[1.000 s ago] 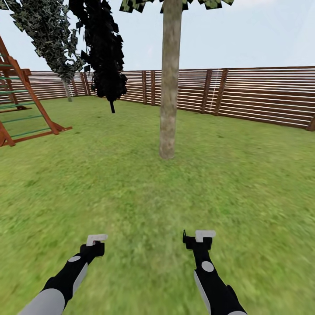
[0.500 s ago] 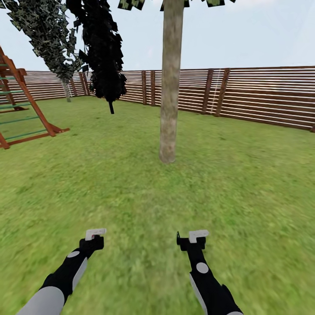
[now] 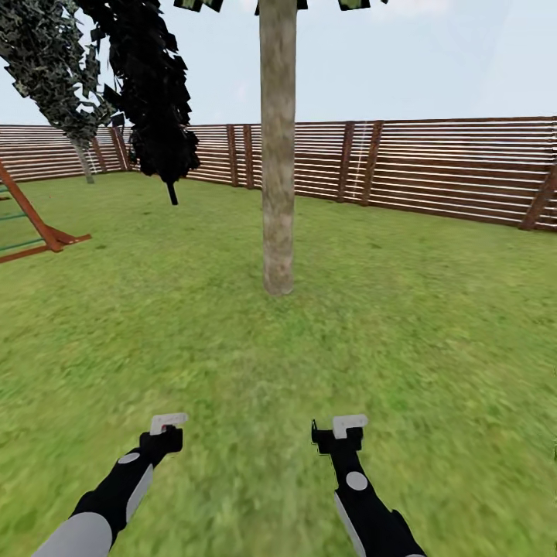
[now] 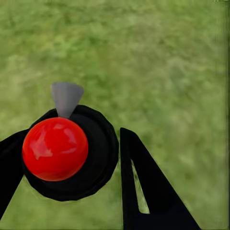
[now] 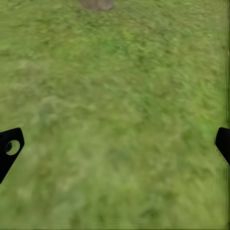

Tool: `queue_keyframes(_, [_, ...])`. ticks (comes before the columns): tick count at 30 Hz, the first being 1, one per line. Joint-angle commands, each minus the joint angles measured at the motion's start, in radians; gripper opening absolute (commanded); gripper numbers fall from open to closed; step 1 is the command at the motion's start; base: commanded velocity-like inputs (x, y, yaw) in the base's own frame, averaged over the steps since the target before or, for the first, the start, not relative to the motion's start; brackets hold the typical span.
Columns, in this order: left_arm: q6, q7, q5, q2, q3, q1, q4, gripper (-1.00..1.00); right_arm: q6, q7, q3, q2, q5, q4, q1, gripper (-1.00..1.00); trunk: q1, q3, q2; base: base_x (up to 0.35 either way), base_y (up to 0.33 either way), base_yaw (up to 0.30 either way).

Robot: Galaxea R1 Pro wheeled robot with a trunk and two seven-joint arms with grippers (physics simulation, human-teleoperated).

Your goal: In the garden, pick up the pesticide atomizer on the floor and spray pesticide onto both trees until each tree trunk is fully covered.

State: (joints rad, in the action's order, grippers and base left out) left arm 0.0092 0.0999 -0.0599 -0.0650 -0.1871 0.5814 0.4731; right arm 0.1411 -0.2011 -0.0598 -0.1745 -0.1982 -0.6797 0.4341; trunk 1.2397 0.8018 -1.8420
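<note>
Swinging right, the view slides the trunk toward 12 o'clock, fence behind. Left gripper pinches the atomizer (red top up, ready to spray); right gripper hangs spread over grass.

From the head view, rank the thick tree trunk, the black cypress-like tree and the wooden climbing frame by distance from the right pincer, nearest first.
1. Thick tree trunk: ahead of the right pincer, slightly to its left, base on the grass.
2. Wooden climbing frame: far off to the left, at the picture's edge.
3. Black cypress-like tree: ahead and left, beyond the trunk, before the fence.
</note>
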Motion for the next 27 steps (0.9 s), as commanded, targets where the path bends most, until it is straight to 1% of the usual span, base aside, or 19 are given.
queue_keyframes(1, [0.0, 0.0, 0.0, -0.001, 0.0, 0.0, 0.0, -1.0, 0.0, 0.0, 0.0, 0.0, 0.0, 0.0, 0.0, 1.0, 0.0, 0.0, 0.0, 0.34, 0.0, -0.264])
queue_keyframes(6, [0.0, 0.0, 0.0, -0.002, 0.0, 0.0, 0.0, -1.0, 0.0, 0.0, -0.001, 0.0, 0.0, 0.0, 0.0, 1.0, 0.0, 0.0, 0.0, 0.34, 0.062, -0.264])
queue_keyframes(9, [0.001, -0.003, 0.0, -0.007, 0.0, -0.001, 0.0, -1.0, 0.0, -0.001, -0.002, 0.0, 0.0, 0.0, 0.0, 1.0, 0.0, 0.0, 0.0, 0.34, 0.095, -0.227])
queue_keyframes(12, [0.001, -0.003, 0.001, -0.011, 0.0, -0.001, 0.001, -1.0, 0.0, -0.001, -0.002, 0.0, 0.0, -0.001, 0.0, 1.0, 0.0, 0.0, 0.0, 0.34, 0.115, -0.039])
queue_keyframes(22, [0.0, -0.003, 0.003, -0.012, 0.0, -0.002, 0.001, -1.0, 0.0, -0.001, 0.0, 0.0, 0.0, 0.0, 0.0, 1.0, 0.0, 0.0, 0.0, 0.324, 0.169, -0.002])
queue_keyframes(27, [-0.001, -0.003, 0.001, -0.018, 0.0, -0.002, 0.001, -1.0, 0.0, 0.0, -0.001, 0.0, 0.0, 0.007, 0.0, 1.0, 0.0, 0.0, 0.0, 0.334, 0.032, 0.0])
